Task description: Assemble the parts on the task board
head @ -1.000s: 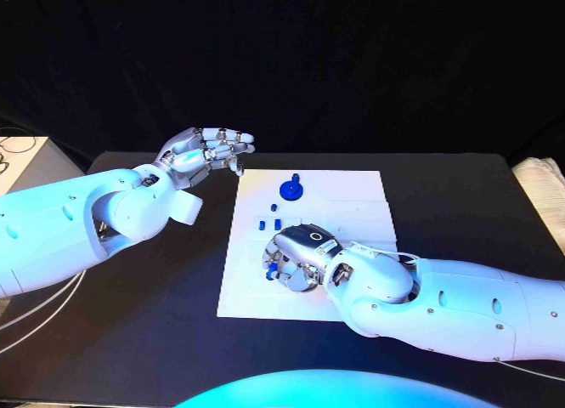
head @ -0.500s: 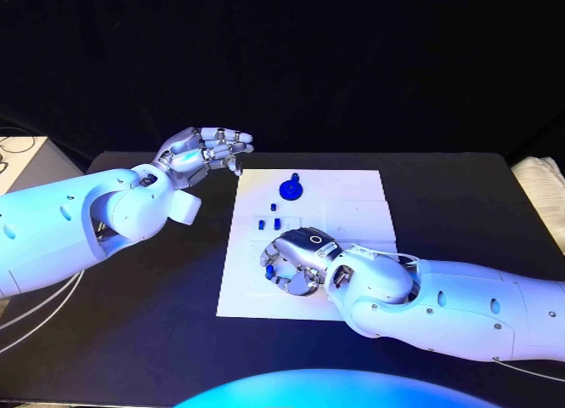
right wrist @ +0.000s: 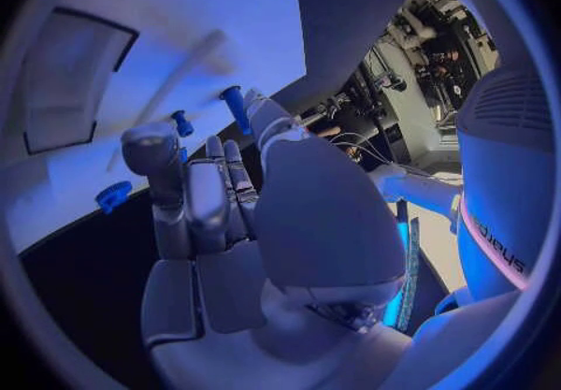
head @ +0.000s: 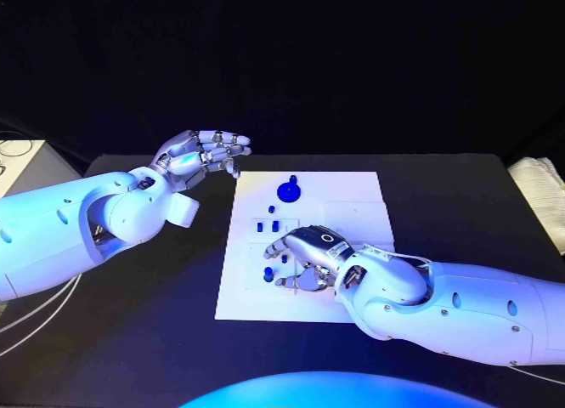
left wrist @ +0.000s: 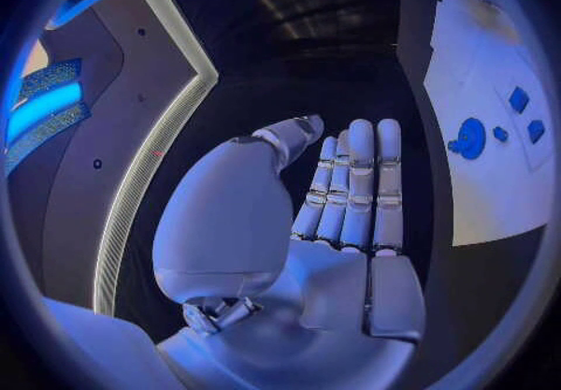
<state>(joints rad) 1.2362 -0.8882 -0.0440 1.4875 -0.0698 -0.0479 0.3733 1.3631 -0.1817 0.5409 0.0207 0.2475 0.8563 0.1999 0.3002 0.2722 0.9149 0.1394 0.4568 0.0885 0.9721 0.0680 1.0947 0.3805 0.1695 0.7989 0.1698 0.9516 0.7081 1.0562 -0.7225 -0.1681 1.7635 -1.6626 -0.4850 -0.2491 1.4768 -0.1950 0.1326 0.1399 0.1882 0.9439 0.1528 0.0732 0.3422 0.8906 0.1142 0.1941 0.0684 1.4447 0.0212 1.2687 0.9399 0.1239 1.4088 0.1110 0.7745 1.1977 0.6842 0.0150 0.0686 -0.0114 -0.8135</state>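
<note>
The white task board (head: 356, 195) lies mid-table. My right hand (head: 304, 259) rests low over its near left part, fingers stretched out and holding nothing. A blue part (head: 268, 274) stands just beyond its fingertips; the right wrist view shows it as an upright blue peg (right wrist: 234, 105) on the board (right wrist: 176, 16), with two small blue pieces (right wrist: 179, 122) close by. Farther back lie a round blue part (head: 290, 189) and three small blue pieces (head: 277, 223). My left hand (head: 203, 153) hangs raised off the board's far left corner, empty, with straight fingers (left wrist: 351, 184).
The black table (head: 478, 187) surrounds the board. A pale box with cables (head: 19, 157) stands off its left side, and a pale cloth (head: 545, 195) lies at its right edge. The board has a shallow square recess (right wrist: 70, 81).
My right hand has drawn slightly right, away from the board's left edge, and the blue part now shows apart from its fingers. My left hand has barely moved.
</note>
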